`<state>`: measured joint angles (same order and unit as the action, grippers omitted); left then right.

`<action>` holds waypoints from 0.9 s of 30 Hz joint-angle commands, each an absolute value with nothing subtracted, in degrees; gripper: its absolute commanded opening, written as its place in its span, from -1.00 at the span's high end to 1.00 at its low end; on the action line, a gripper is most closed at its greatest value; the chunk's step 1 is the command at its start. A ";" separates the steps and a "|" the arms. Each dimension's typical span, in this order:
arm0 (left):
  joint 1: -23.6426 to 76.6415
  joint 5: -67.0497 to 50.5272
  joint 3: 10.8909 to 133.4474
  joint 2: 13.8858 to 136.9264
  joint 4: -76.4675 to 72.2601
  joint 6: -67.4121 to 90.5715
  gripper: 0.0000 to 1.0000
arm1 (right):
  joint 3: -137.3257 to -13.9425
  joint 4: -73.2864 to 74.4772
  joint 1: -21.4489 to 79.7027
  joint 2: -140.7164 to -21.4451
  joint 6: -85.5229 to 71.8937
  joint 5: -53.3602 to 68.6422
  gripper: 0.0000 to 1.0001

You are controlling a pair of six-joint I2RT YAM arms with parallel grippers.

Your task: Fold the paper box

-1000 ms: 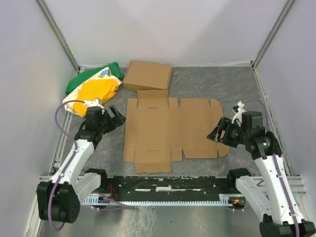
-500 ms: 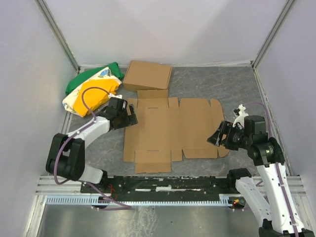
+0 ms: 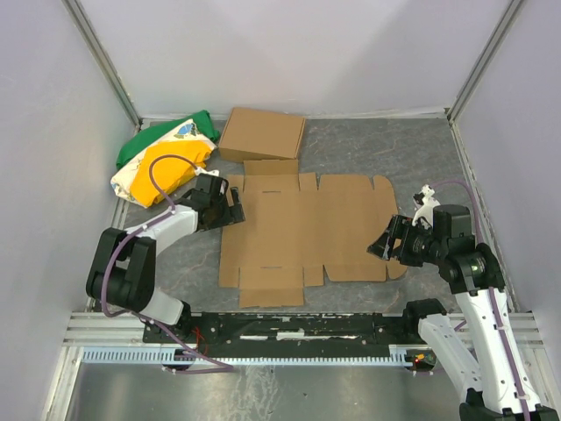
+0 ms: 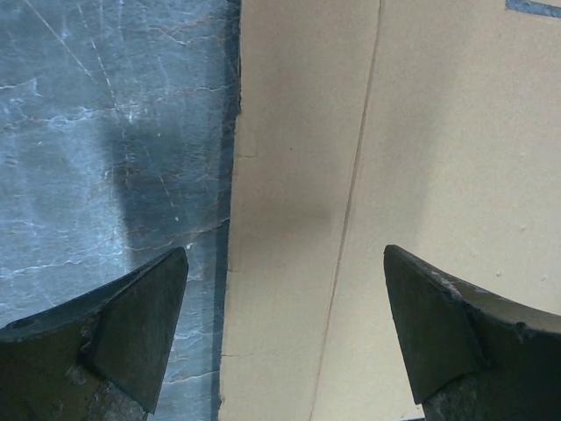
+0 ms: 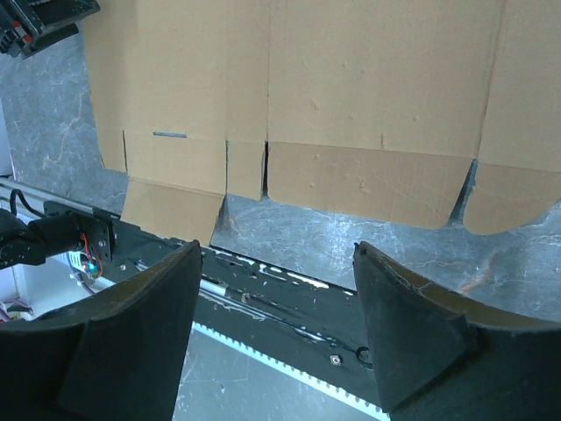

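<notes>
Paper box (image 3: 302,241) lies flat and unfolded, mid-desk (image 3: 368,149). Left hand (image 3: 231,206) is fully open and empty, straddling the sheet's left edge. Left wrist view cuts off much of the cardboard, and I can't tell if the fingertips (image 4: 149,316) touch down. Right hand (image 3: 379,243) is open wide and empty at the right edge, covering part of it. It is raised well above the sheet.

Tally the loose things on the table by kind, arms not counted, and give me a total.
flat cardboard sheet: 1
assembled cardboard box: 1
green, yellow and white cloths: 3
Total: 5
</notes>
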<state>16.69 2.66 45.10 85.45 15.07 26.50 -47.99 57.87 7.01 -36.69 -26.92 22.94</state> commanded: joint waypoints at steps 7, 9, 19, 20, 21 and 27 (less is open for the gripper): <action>16.87 2.77 45.77 88.96 12.21 26.31 -0.85 | -47.60 56.07 7.03 -36.13 -25.96 23.82 -0.56; 16.96 2.42 45.95 89.49 12.23 26.61 -0.78 | -47.55 56.07 7.03 -36.05 -25.89 23.82 -0.56; 17.31 3.27 44.86 86.02 10.81 28.04 0.16 | -46.99 56.55 6.99 -35.53 -25.76 23.21 -0.57; 17.31 3.26 44.71 85.38 10.86 28.04 0.19 | -47.09 56.60 6.96 -35.59 -25.80 23.20 -0.57; 17.38 3.26 44.51 84.65 10.88 28.04 0.22 | -47.11 56.67 7.02 -35.66 -25.75 23.16 -0.57; 17.40 1.97 44.12 79.82 12.01 27.73 0.63 | -47.07 56.95 7.03 -36.18 -25.65 22.51 -0.57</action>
<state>17.12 2.87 44.05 84.42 13.19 26.76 -47.00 57.87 7.01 -36.05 -26.65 23.22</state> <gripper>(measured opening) 0.231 0.783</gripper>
